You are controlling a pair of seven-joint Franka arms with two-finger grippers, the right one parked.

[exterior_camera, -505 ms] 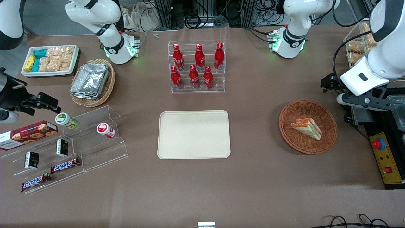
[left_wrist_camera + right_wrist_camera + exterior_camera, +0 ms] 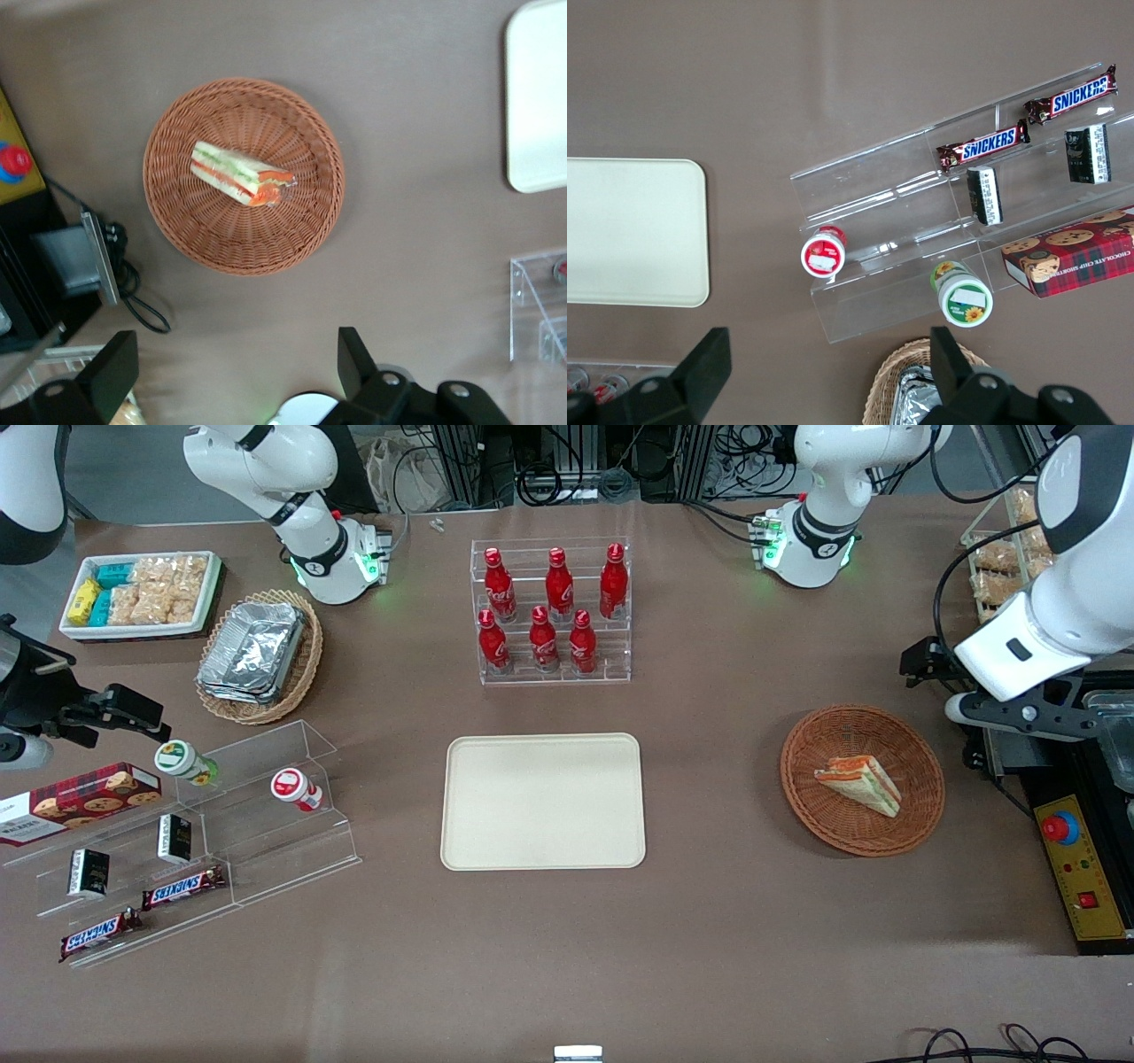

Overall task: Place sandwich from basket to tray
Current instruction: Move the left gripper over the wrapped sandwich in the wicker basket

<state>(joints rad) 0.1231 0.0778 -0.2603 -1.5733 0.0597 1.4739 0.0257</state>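
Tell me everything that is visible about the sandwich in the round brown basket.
The sandwich is a triangular wedge of white bread with orange and green filling layers along its cut face. It lies on its side inside the woven reddish-brown basket, touching only the weave. Nothing grips it: the gripper is open and hangs above the table beside the basket. The tray holds nothing.

Light was even and fairly bright, coming from overhead. The basket (image 2: 862, 779) cast a soft shadow on the table (image 2: 709, 921) toward the front camera, and a faint broad band of shadow lay across the table nearer that camera. The tray (image 2: 540, 97) was washed out almost white in the left wrist view. The gripper (image 2: 232, 376) hung above the table near the basket, fingers spread wide and softly blurred, the sandwich (image 2: 239, 173) sharp.
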